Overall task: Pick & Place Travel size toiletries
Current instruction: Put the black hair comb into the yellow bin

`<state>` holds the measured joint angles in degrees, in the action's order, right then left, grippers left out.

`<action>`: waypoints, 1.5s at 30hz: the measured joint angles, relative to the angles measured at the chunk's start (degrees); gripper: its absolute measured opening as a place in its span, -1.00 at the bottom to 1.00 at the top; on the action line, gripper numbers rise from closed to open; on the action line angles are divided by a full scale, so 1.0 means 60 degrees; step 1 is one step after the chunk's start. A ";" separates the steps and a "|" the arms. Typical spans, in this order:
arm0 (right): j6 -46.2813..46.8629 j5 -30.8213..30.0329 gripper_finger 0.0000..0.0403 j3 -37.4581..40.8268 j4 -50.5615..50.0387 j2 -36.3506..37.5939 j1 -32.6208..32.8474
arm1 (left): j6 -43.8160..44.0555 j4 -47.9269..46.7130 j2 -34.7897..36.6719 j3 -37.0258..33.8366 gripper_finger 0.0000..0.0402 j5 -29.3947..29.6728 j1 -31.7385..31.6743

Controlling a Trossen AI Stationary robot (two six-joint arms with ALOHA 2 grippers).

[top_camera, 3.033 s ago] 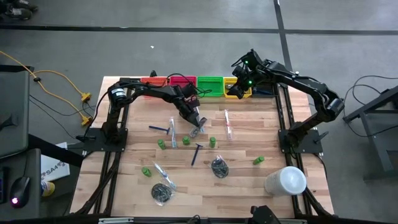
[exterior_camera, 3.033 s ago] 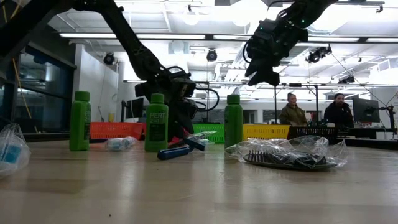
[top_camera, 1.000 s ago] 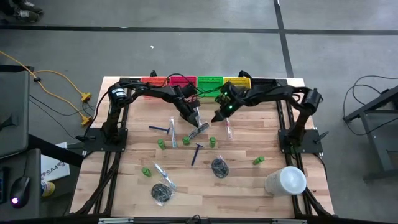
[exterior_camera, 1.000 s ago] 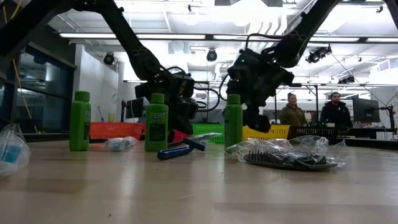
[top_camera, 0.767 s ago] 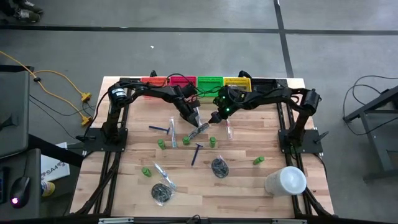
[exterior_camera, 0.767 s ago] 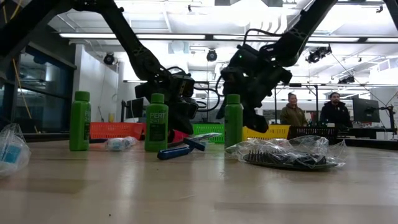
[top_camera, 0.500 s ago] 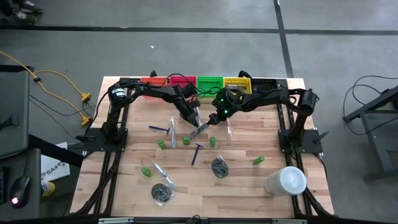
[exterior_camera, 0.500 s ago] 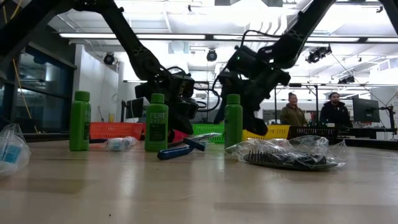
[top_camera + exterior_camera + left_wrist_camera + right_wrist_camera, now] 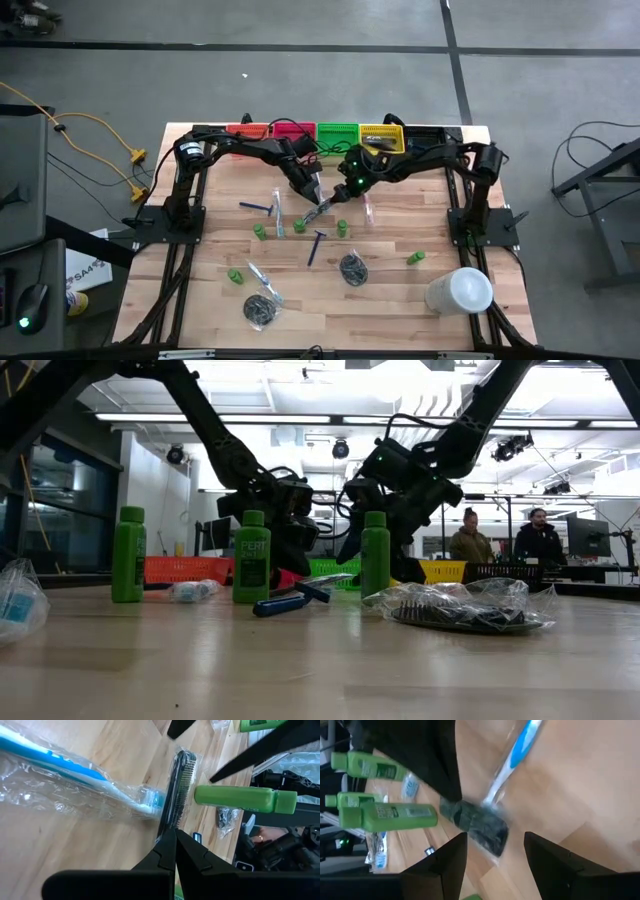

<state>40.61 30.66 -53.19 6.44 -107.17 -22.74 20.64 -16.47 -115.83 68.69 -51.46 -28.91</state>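
High view, bench point(image 9: 400, 300): pale wood planks, with an arm frame at each side.
White cylinder point(image 9: 460, 290): at about 4 o'clock on the bench, well apart from the arms.
Bins point(image 9: 337, 131): a row of orange, pink, green and yellow ones along the 12 o'clock edge.
Left gripper point(image 9: 320, 203): near the bench centre, down at the surface; in the left wrist view its fingers point(image 9: 167, 851) are pressed together on the near end of the dark comb point(image 9: 176, 785).
Right gripper point(image 9: 343, 193): just beside the left one, toward 2 o'clock; in the right wrist view its fingers point(image 9: 450, 851) stand wide apart, with the wrapped comb end point(image 9: 479, 827) between and beyond them.
Green bottles point(image 9: 341, 228): one just at 5 o'clock of the grippers, others point(image 9: 259, 232) toward 9 o'clock, one point(image 9: 236, 275) at 8 o'clock, one point(image 9: 415, 258) at 4 o'clock.
Toothbrush point(image 9: 75, 770): clear-wrapped, white and blue, its head touching the comb.
Second toothbrush point(image 9: 366, 200): lies just at 3 o'clock of the right gripper.
Razors point(image 9: 315, 246): one at 6 o'clock of the grippers, another point(image 9: 256, 207) at 9 o'clock.
Dark bundles point(image 9: 351, 268): one at 6 o'clock, another point(image 9: 261, 311) near 7 o'clock.
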 joint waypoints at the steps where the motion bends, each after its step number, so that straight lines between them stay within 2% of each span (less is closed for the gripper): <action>1: 0.0036 0.0103 -0.05 0.0002 0.0005 -0.0016 0.0023 | 0.0004 -0.0001 0.0000 0.0000 -1.00 0.0007 0.0001; 36: 0.0711 -0.1374 -0.06 0.0004 0.0487 -0.0034 0.0666 | 0.0004 -0.0007 0.0004 0.0004 -1.00 -0.0015 0.0002; 40: 0.0802 -0.1244 -0.16 0.0004 0.0514 -0.0241 0.0704 | 0.0004 -0.0012 0.0004 0.0004 -1.00 -0.0015 0.0002; 45: 0.1072 -0.0806 -0.38 0.0000 0.0650 -0.0562 0.0703 | 0.0004 -0.0036 0.0004 0.0004 -1.00 -0.0012 0.0000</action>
<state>47.04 25.82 -53.19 10.34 -110.54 -18.52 20.67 -16.69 -115.81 68.71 -51.53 -28.91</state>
